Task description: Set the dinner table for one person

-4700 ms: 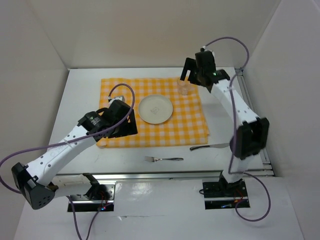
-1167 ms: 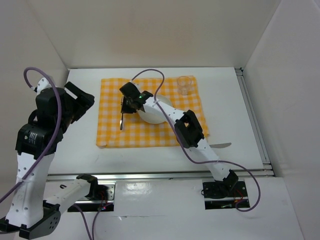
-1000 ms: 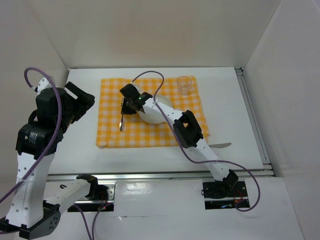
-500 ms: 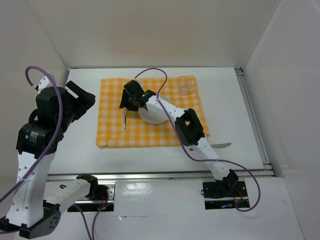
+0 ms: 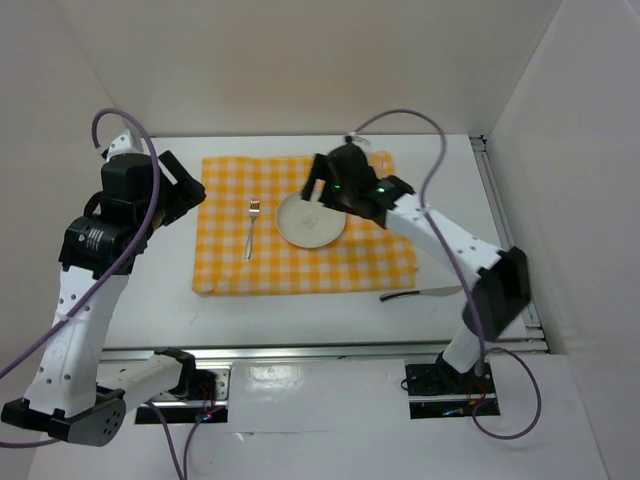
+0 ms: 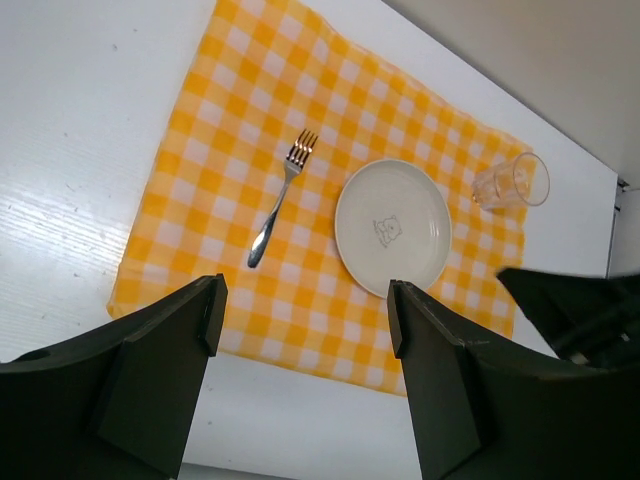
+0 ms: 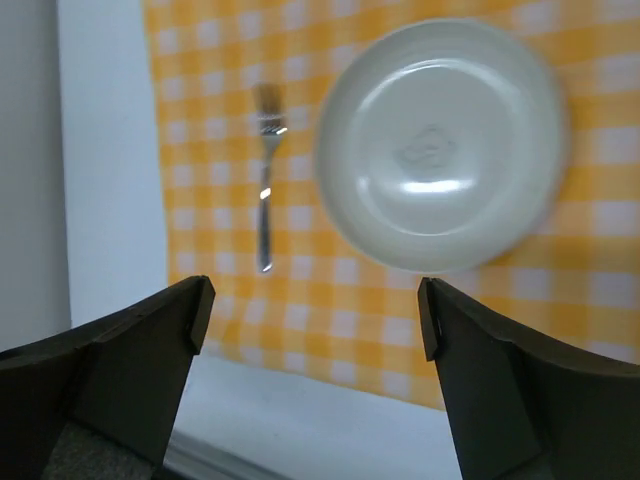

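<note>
white dinner table [image 5: 300, 315] spans the scene. left gripper [image 6: 305, 300] hangs raised over its left side, jaws apart, empty. on the checked cloth [image 5: 300, 265] lie a fork [image 5: 250, 229], then a plate [image 5: 311, 225]. right gripper [image 7: 317, 300] hangs above the plate, jaws apart, empty. a knife [image 5: 425, 293] lies on bare table.

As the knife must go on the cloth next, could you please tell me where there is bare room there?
Free: the cloth strip between the plate and the cloth's right edge, nearer than the glass; also the wide patch left of the fork. Tight: the gap between fork and plate.
</note>
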{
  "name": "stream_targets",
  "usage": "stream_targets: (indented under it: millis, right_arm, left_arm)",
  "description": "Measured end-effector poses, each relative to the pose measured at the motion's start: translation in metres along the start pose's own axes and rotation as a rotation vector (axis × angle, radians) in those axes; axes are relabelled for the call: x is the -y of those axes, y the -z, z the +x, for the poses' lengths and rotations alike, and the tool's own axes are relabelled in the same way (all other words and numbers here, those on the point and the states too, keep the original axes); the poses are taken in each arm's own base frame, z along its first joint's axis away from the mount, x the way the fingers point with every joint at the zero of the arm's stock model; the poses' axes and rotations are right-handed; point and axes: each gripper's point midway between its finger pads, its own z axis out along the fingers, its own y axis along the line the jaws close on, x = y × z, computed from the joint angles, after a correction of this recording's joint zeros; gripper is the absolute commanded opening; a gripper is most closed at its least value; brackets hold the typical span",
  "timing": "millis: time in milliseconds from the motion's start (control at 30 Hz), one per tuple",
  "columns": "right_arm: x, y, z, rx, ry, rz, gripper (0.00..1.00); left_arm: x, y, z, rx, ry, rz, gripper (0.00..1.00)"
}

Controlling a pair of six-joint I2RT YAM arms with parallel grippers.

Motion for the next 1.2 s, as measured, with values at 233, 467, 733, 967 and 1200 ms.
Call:
stream_targets:
  millis: [233, 467, 733, 967, 1200]
  right_arm:
    - [0.202, 0.069, 0.082, -0.105, -0.258, 0.535, 0.74]
    - [0.293, 0.116, 0.140, -0.211, -0.474, 0.761, 0.60]
    - [0.314, 0.115, 0.144, -0.209, -0.571, 0.775, 0.46]
    - [0.327, 0.108, 0.147, -0.208, -0.625, 0.763, 0.42]
    - [0.332, 0.100, 0.154, -0.220, -0.648, 0.752, 0.42]
  left_arm:
    - [0.002, -0.016, 0.006, -0.027, -0.052, -0.004, 0.83]
    - [0.007, -0.026, 0.018, -0.073, -0.075, 0.024, 0.83]
    - [0.011, -0.031, 0.026, -0.105, -0.077, 0.041, 0.83]
    - [0.012, -0.033, 0.028, -0.115, -0.078, 0.047, 0.83]
    - [0.013, -0.033, 0.028, -0.116, -0.077, 0.050, 0.83]
